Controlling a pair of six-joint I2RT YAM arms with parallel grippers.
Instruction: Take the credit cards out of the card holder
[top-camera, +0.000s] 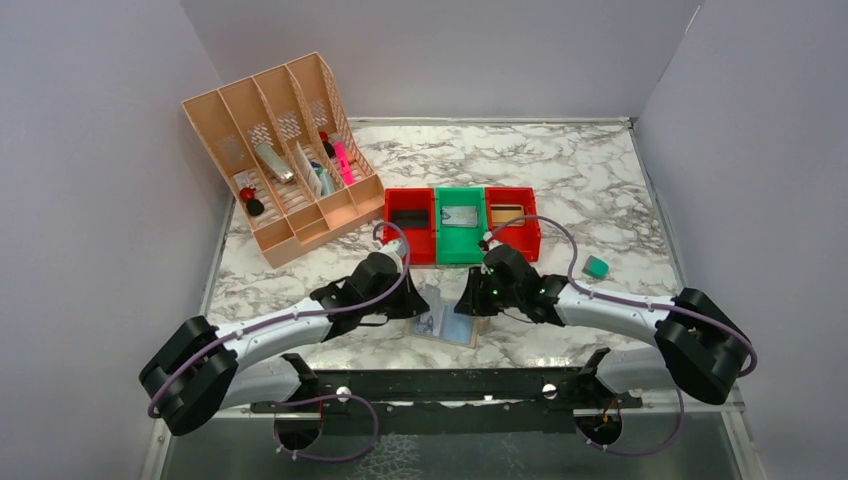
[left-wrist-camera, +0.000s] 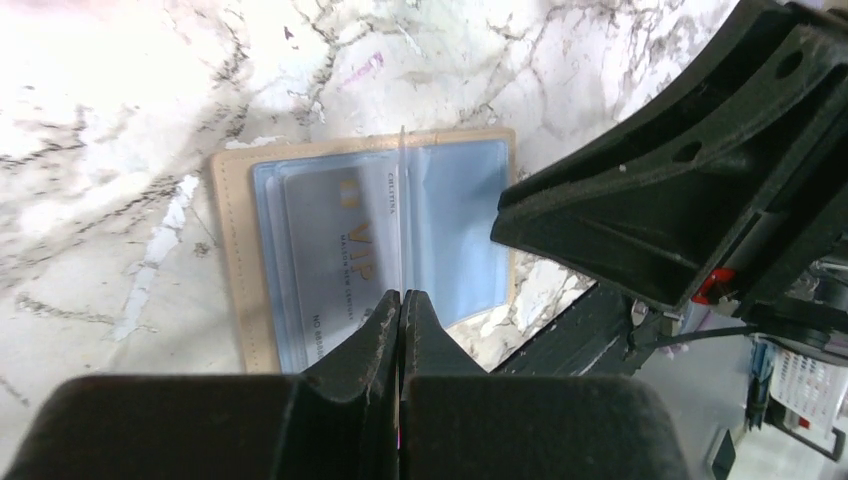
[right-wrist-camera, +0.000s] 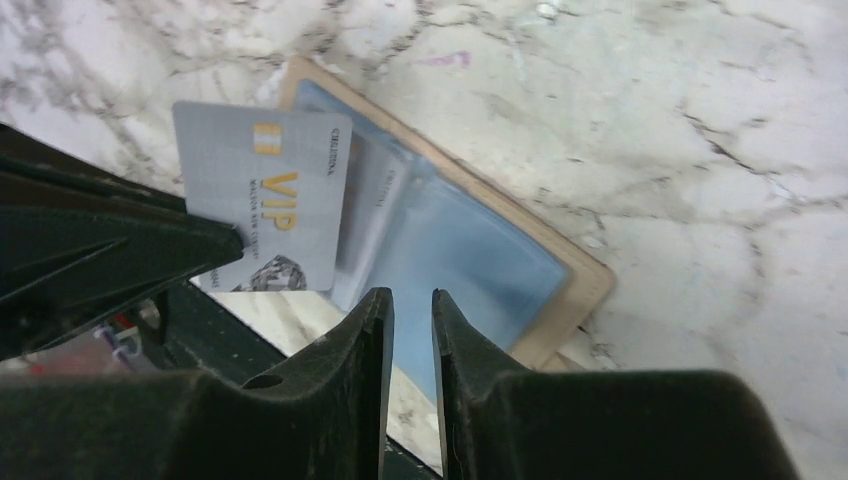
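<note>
Right wrist view: one VIP card (right-wrist-camera: 262, 195) drawn out, pinched in left hand (left-wrist-camera: 401, 300); second card (left-wrist-camera: 330, 260) sits inside open card holder (right-wrist-camera: 480, 250); right hand (right-wrist-camera: 411, 305) slightly parted, holding nothing

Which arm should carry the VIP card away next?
Left. The left gripper is shut on the VIP card, so it can likely lift it away; the right gripper sits over the card holder, jaws slightly apart.

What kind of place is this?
Probably a robot test bench, not a home: two black-and-white robot arms bolted at the edge of a marble-patterned tabletop, plain grey walls boxing it in, and a peach plastic file organizer holding props.
</note>
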